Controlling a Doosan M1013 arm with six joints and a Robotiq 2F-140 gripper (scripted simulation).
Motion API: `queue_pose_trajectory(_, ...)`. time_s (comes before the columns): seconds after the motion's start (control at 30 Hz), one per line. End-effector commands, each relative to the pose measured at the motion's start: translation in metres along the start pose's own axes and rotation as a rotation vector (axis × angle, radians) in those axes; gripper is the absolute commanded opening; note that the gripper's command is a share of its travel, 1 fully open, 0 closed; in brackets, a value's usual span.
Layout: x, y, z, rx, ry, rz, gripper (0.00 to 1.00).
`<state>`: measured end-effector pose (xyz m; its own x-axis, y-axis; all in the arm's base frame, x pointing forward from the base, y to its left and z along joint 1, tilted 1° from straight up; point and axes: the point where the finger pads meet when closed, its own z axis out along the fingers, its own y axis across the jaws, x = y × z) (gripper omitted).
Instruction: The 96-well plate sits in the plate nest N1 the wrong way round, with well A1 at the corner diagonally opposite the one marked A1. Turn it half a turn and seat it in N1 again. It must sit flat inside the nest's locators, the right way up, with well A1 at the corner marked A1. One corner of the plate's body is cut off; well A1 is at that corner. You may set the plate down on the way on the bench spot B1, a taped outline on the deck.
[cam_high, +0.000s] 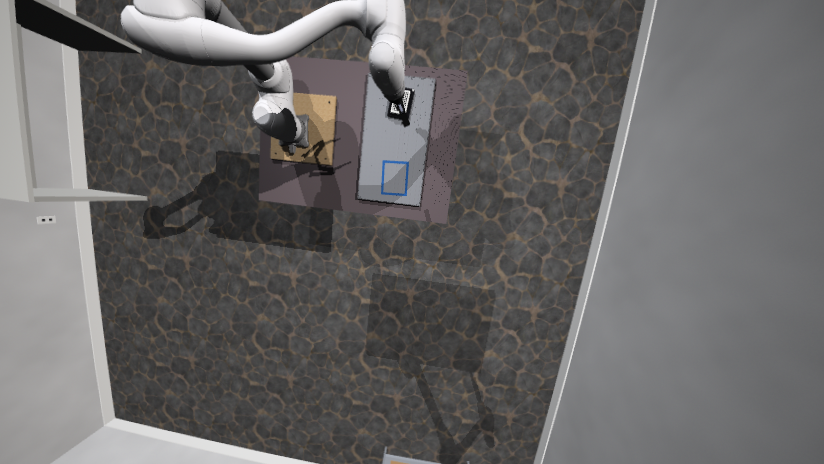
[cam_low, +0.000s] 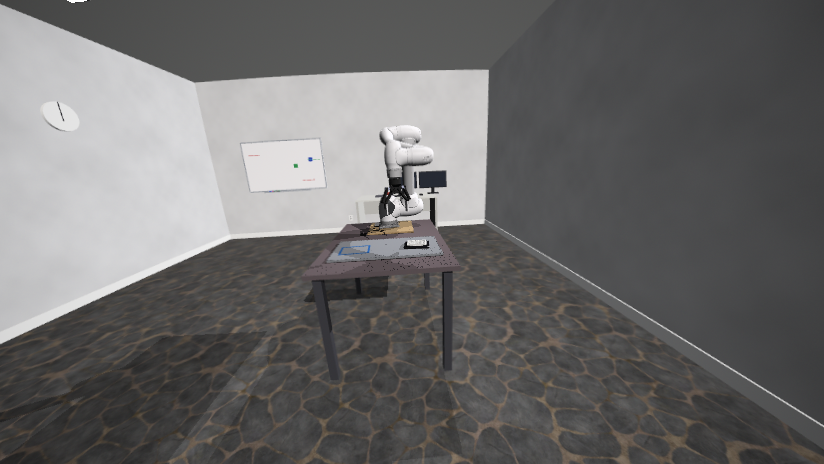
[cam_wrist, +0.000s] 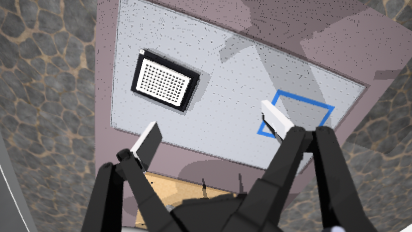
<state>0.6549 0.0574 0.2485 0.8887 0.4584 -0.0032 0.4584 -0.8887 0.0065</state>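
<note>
The white 96-well plate sits in the black plate nest N1 on the grey deck. It also shows in the overhead view and in the side view. My gripper is open and empty, high above the deck's near edge, well apart from the plate. In the side view the gripper hangs above the table's back part. The blue taped outline B1 lies at the deck's other end, partly hidden by one fingertip. I cannot make out the plate's cut corner.
The deck lies on a dark purple table. The arm's base stands on a tan board beside the deck. A whiteboard and monitors stand at the back wall.
</note>
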Motion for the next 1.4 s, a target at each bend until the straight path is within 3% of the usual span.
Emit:
queue_pose_trajectory(0.0, 0.004, -0.008, 0.011, 0.000, 0.001, -0.067, 1.00)
queue_pose_trajectory(0.07, 0.004, -0.008, 0.011, 0.000, 0.001, -0.067, 1.00)
queue_pose_trajectory(0.57, 0.018, -0.053, 0.068, -0.005, -0.001, -0.461, 1.00)
queue_pose_trajectory(0.63, 0.018, -0.053, 0.068, -0.005, -0.001, -0.461, 1.00)
queue_pose_trajectory(1.1, 0.024, -0.098, 0.121, -0.008, -0.003, -0.822, 1.00)
queue_pose_trajectory(1.37, 0.025, -0.118, 0.144, -0.009, -0.004, -0.941, 1.00)
